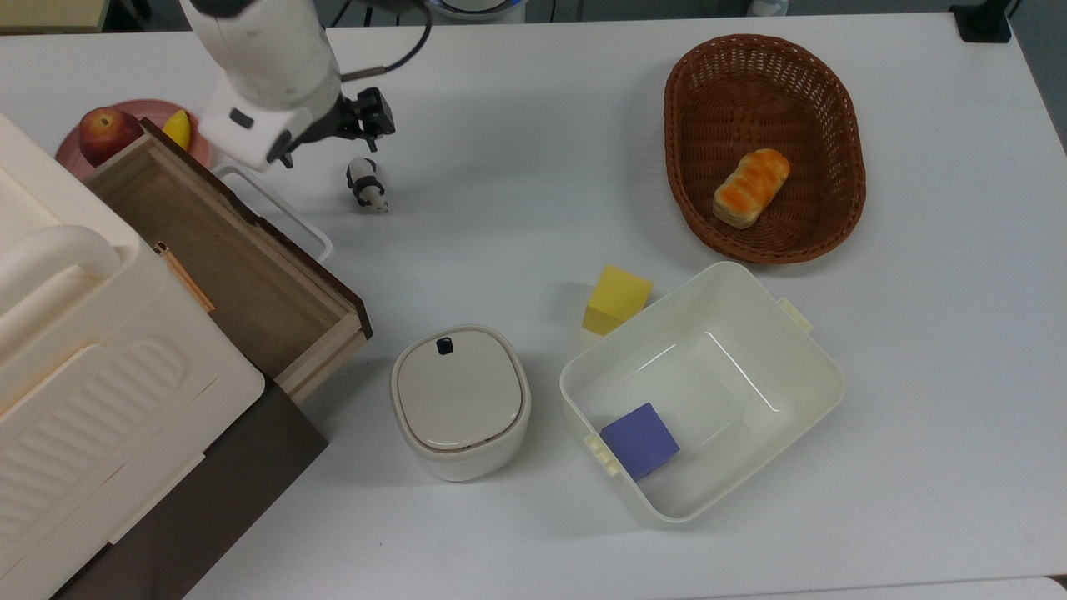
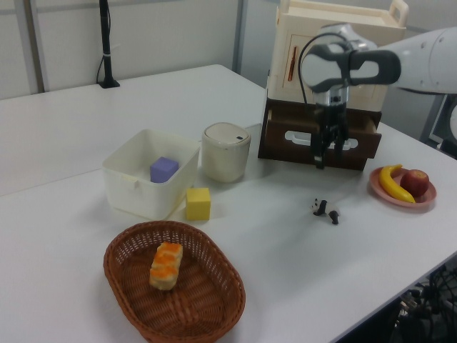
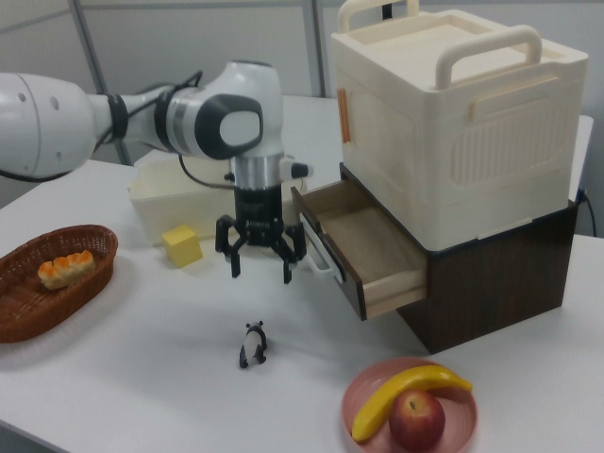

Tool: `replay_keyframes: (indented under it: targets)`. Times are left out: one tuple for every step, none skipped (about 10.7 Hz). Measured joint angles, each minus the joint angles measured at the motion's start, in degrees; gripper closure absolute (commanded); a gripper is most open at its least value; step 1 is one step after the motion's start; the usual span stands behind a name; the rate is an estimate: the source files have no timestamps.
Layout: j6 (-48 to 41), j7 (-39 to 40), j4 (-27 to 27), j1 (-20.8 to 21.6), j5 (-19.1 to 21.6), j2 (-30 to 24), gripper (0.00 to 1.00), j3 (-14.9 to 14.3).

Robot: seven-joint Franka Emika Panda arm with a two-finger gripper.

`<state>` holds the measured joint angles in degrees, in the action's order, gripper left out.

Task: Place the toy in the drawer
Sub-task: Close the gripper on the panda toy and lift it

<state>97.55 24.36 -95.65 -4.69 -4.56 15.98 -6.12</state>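
The toy [image 1: 367, 185] is a small black-and-white panda lying on the white table, also seen as the toy [image 3: 253, 343] and the toy [image 2: 325, 209]. The drawer [image 1: 225, 250] stands pulled out, its light wooden inside bare, with a dark front and a white loop handle [image 1: 275, 208]; the right view shows the drawer [image 3: 363, 241] too. My gripper [image 3: 261, 270] hangs open above the table, a little behind and above the toy, with nothing between its fingers. In the top view the gripper [image 1: 329, 140] sits just above the toy in the picture, partly under the arm.
A pink plate [image 1: 150, 110] with an apple and a banana lies beyond the drawer. A cream box [image 1: 75, 358] tops the cabinet. A lidded white pot [image 1: 460, 400], yellow cube [image 1: 617, 298], white bin [image 1: 708, 283] holding a purple cube, and wicker basket [image 1: 763, 58] with bread stand further off.
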Motion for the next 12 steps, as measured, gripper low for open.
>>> replay_keyframes:
  targets:
    - [0.26,0.54,-1.19,0.42,-1.41,1.02,0.0,0.13]
    - [1.83,0.83,-3.04,1.25,-2.62,1.85,0.0,0.22]
    - [3.97,0.85,-5.01,2.14,-3.6,2.36,0.0,0.25]
    - [5.56,0.85,-6.51,2.71,-4.23,2.63,0.0,0.26]
    - [6.48,0.85,-7.47,2.93,-4.63,2.75,0.05,0.34]
    - [7.0,0.92,-8.1,3.2,-4.68,2.85,0.11,0.37]
    - [7.66,0.93,-8.76,3.71,-5.03,3.09,0.18,0.38]
    - [8.34,0.93,-9.39,4.18,-5.8,3.56,0.31,0.38]
    - [9.08,0.92,-9.99,4.41,-6.18,4.12,0.58,0.39]
    - [9.31,0.91,-10.25,4.45,-6.34,4.59,0.87,0.38]
    - [9.33,0.91,-10.28,4.45,-6.67,4.75,1.0,0.38]
    - [9.33,0.91,-10.27,4.45,-6.82,4.74,1.0,0.38]
